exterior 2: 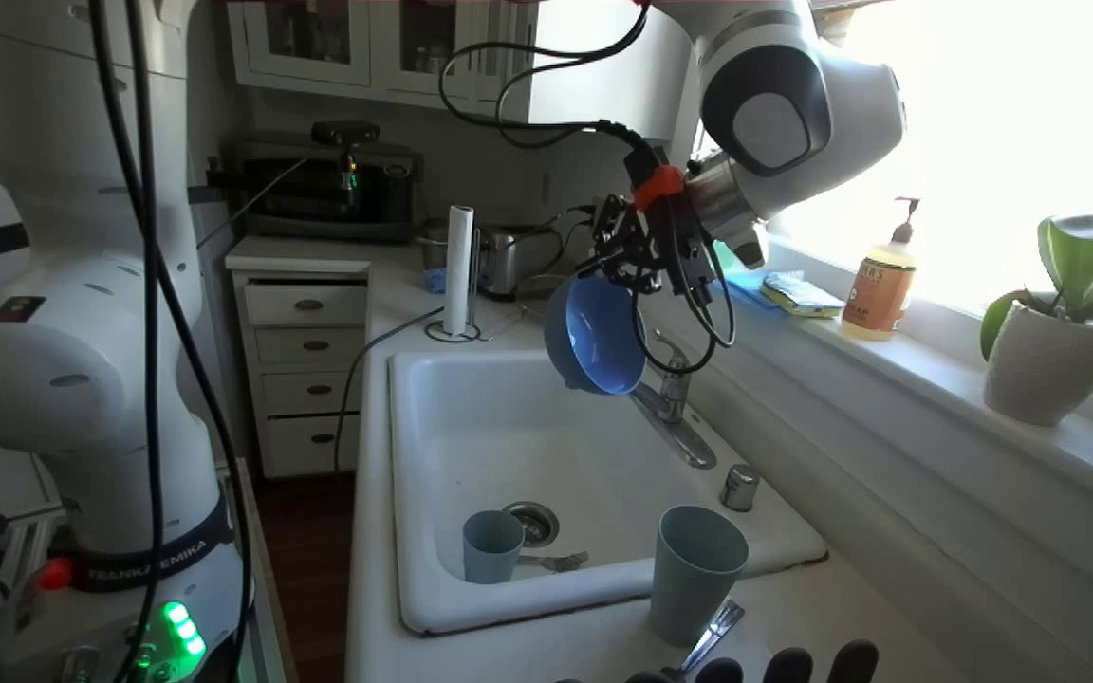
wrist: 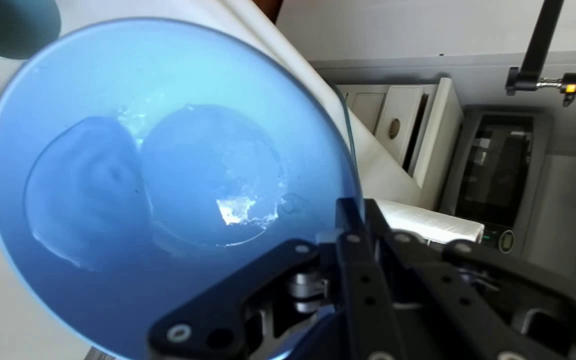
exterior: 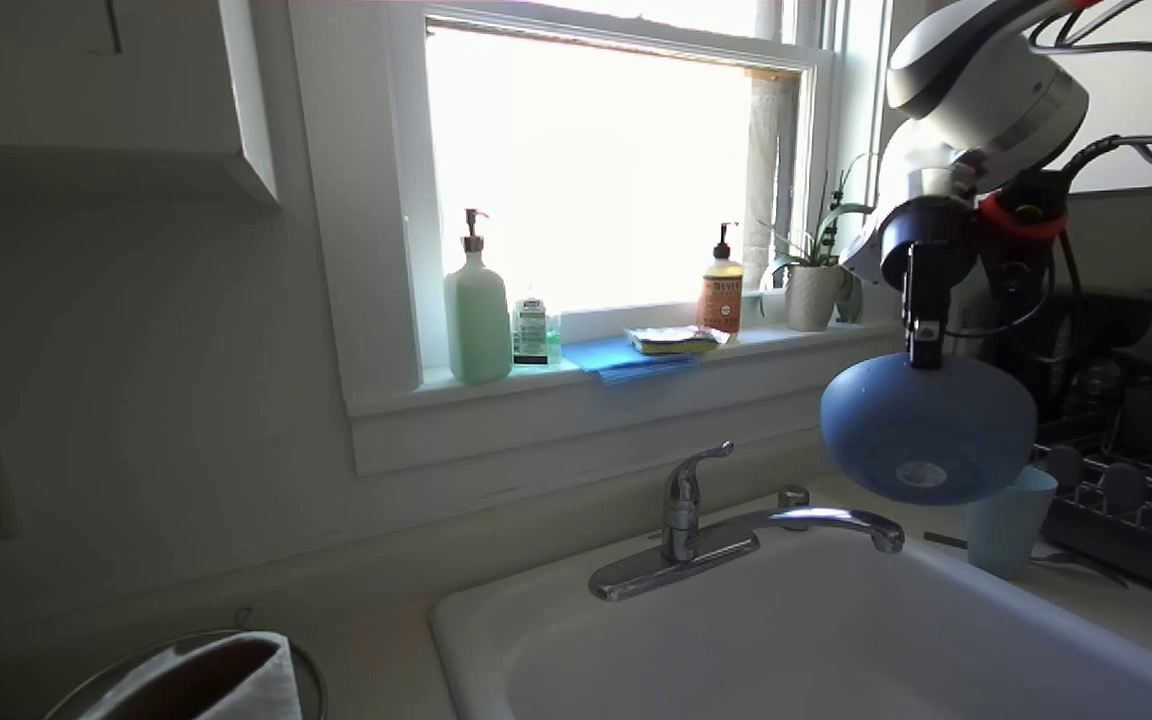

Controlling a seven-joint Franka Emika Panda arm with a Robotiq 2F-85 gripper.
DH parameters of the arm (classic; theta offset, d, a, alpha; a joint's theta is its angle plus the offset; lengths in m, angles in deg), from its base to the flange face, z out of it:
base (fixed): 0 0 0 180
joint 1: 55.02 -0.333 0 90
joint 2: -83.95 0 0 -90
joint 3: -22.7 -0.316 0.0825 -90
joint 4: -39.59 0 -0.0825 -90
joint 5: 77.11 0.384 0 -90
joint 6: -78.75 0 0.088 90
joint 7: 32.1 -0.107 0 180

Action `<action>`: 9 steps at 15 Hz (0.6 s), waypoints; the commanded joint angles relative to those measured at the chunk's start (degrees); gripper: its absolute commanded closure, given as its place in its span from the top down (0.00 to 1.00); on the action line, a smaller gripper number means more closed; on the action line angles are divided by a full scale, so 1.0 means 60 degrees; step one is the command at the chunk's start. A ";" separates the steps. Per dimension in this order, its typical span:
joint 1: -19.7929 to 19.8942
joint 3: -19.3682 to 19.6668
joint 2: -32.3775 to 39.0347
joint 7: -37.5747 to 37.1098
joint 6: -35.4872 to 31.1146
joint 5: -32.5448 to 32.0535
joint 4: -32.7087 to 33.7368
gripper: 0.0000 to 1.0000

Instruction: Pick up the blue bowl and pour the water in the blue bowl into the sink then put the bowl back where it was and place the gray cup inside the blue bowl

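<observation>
My gripper (exterior: 926, 345) is shut on the rim of the blue bowl (exterior: 926, 430) and holds it in the air, tilted, over the far faucet side of the white sink (exterior 2: 527, 604). In the wrist view the fingers (wrist: 363, 215) pinch the bowl's wall (wrist: 208, 65), and a small pool of water lies on one side inside. A gray cup (exterior 2: 698, 569) stands upright on the counter beside the sink; the bowl partly covers it in an exterior view (exterior: 1008, 530). A similar gray cup (exterior 2: 492, 547) is in the basin. Part of a cup shows in the wrist view (wrist: 15, 25); I cannot tell which.
The chrome faucet (exterior: 681, 520) rises at the sink's window side. Soap bottles (exterior: 479, 320), a sponge (exterior: 676, 340) and a potted plant (exterior: 811, 297) line the sill. A dish rack (exterior: 1136, 500), a fork (exterior 2: 713, 636) and a paper towel roll (exterior 2: 458, 275) are on the counter.
</observation>
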 commanded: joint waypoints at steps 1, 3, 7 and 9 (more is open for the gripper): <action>0.0327 0.0166 0.0485 0.0760 0.1114 0.0760 0.0624 0.01; 0.0470 0.0222 0.0686 0.1027 0.1599 0.1018 0.0820 0.01; 0.0713 0.0313 0.1039 0.1330 0.2441 0.1347 0.1230 0.01; 0.0821 0.0342 0.1204 0.1464 0.2801 0.1464 0.1438 0.01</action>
